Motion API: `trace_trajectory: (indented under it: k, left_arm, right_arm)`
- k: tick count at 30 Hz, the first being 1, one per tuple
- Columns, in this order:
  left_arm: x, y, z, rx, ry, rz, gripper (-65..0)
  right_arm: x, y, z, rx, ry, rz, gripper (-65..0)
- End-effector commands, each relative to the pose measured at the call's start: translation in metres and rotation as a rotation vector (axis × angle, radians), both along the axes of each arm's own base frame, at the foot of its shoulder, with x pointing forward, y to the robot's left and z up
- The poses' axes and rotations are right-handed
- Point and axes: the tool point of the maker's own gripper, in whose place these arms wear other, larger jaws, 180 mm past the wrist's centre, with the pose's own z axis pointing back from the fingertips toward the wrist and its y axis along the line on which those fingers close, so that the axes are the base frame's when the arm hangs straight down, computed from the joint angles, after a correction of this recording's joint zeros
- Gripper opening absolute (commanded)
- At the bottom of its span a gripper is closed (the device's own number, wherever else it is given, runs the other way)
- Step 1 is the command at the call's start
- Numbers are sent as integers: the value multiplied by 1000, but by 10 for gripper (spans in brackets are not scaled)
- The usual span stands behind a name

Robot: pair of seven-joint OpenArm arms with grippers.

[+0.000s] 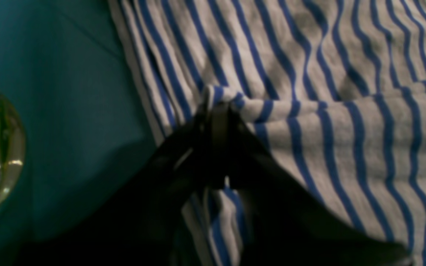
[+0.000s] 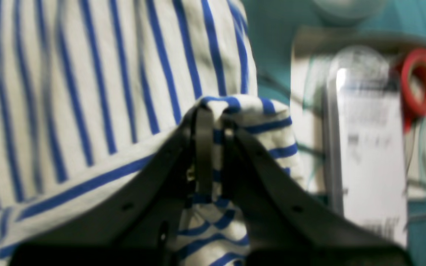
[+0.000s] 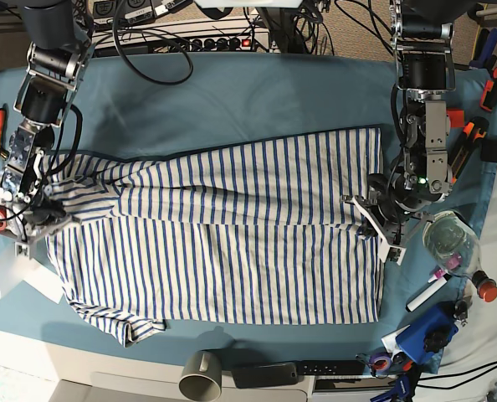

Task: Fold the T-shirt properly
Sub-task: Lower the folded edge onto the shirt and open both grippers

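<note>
Currently mid-fold, first long fold under way. T-shirt (image 3: 223,243) spread flat across the teal bench (image 3: 232,92), long axis running side to side in the base view, neck-and-sleeve end at that view's left, hem end at its right.

Far left of base view: right tool (image 3: 33,219) clamped on a bunched striped edge at the sleeve end; wrist view confirms cloth pinched between closed fingers (image 2: 203,147). Red tape roll (image 2: 422,83) and a clear packet lying just beyond, off the cloth.

Centre: back strip of the shirt already doubled forward, its edge forming a long seam line across the middle of the body. Front sleeve (image 3: 119,322) not yet tucked, sticking out at the near corner.

Right: left tool (image 3: 374,219) closed on the folded hem edge, a ridge of stripes gripped at the tips (image 1: 220,111). Clear bottle (image 3: 452,239) just beside it.

Judged remaining: lay down and flatten this fold, tuck sleeves, fold the other long side, then crosswise fold. Roughly a quarter done.
</note>
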Motion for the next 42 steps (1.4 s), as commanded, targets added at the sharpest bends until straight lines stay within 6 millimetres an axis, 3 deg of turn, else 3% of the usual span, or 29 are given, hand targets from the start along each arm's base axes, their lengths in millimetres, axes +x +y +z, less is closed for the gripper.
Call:
trace_trajectory:
  k: [1, 5, 13, 17, 20, 23, 27, 32, 38, 42]
  left_arm:
    - [13, 1, 19, -8, -64, 1, -650]
    - [13, 1, 19, -8, -64, 0, -650]
    - [13, 1, 19, -8, -64, 0, -650]
    - [13, 1, 20, -8, -64, 1, -462]
    - [14, 1, 21, -7, -67, 1, -389]
    - [18, 1, 25, -7, -78, 1, -390]
    - [25, 2, 34, 0, -80, -1, -390]
    - [30, 3, 39, 14, -51, -5, -390]
    - [16, 4, 31, 40, 95, -16, -390]
    - [10, -8, 45, -11, 103, -54, -390]
  right_arm:
    - [17, -11, 35, -31, -96, -8, -650]
    - [25, -11, 46, -28, -112, -12, -650]
    - [16, -7, 33, -22, -20, 21, -650]
    - [17, -6, 34, -21, -17, 34, -510]
    - [16, -6, 34, -21, -11, 32, -486]
    - [17, -6, 39, -20, -13, 30, -486]
    - [18, -2, 63, 43, -55, 45, -482]
    - [18, -4, 97, 35, -103, 83, -405]
    - [9, -3, 100, 106, -59, 94, -404]
    - [3, -3, 107, 196, -86, 92, -404]
